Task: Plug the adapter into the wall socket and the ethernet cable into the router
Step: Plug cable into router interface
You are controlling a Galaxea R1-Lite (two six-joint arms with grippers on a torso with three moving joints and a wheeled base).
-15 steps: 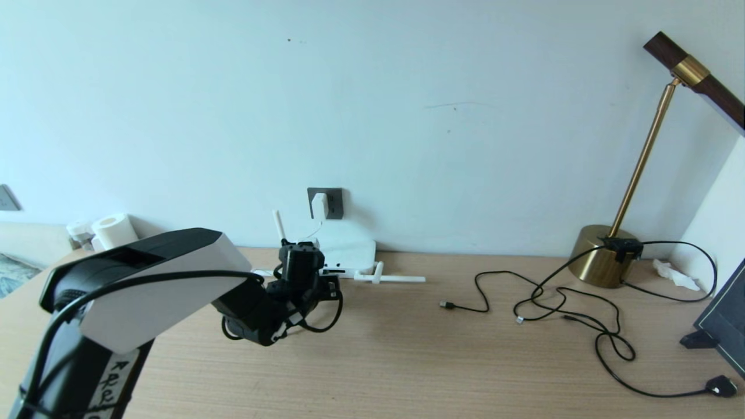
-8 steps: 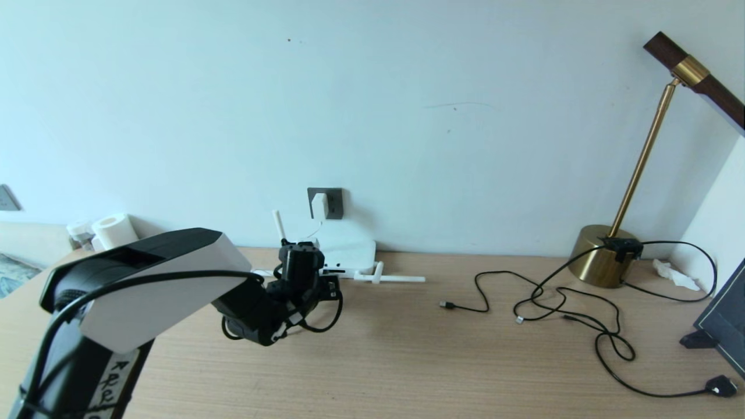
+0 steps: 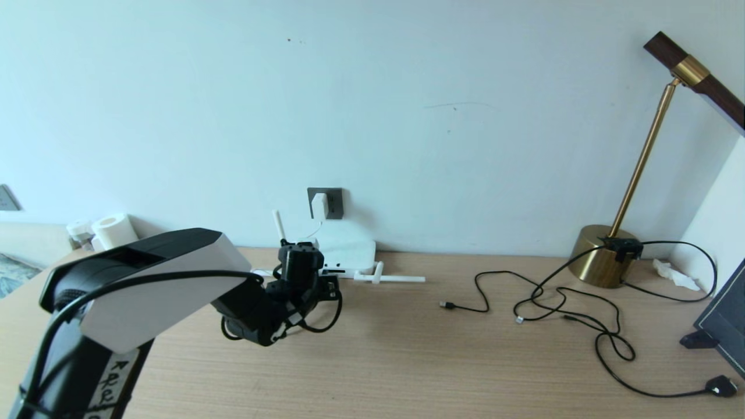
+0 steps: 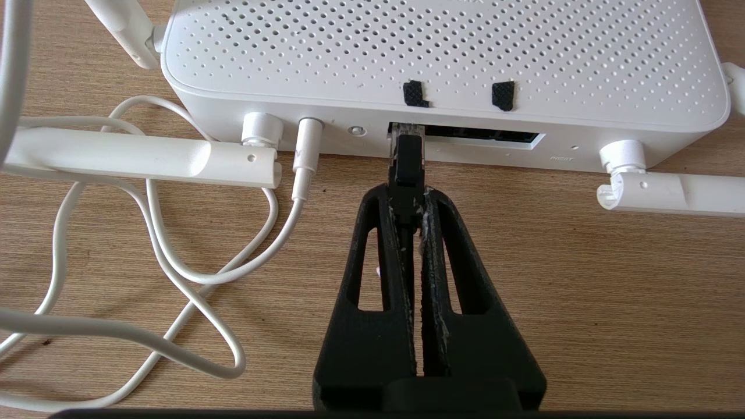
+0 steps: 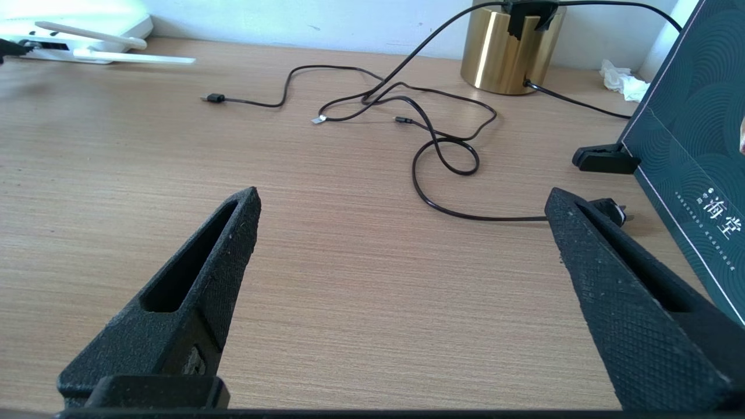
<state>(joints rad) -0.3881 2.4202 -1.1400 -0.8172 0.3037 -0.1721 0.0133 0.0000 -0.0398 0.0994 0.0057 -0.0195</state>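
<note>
The white adapter [image 3: 319, 205] sits in the dark grey wall socket [image 3: 333, 203] above the router [image 3: 349, 254]. In the left wrist view the router [image 4: 442, 52] fills the far side, its port slot [image 4: 489, 136] facing me. My left gripper [image 4: 409, 201] is shut on the black plug of the ethernet cable [image 4: 407, 163], whose clear tip is at the leftmost end of the slot. In the head view the left gripper [image 3: 326, 281] is just in front of the router, with the cable [image 3: 326, 317] looping below. My right gripper [image 5: 401, 221] hangs open over bare desk.
Thin black cables [image 3: 559, 302] sprawl across the right of the desk, by a brass lamp base [image 3: 602, 256] and a dark box [image 3: 724, 320]. The adapter's white cord [image 4: 174, 273] lies coiled beside the router's antennas [image 4: 139, 157]. Paper rolls [image 3: 113, 230] stand far left.
</note>
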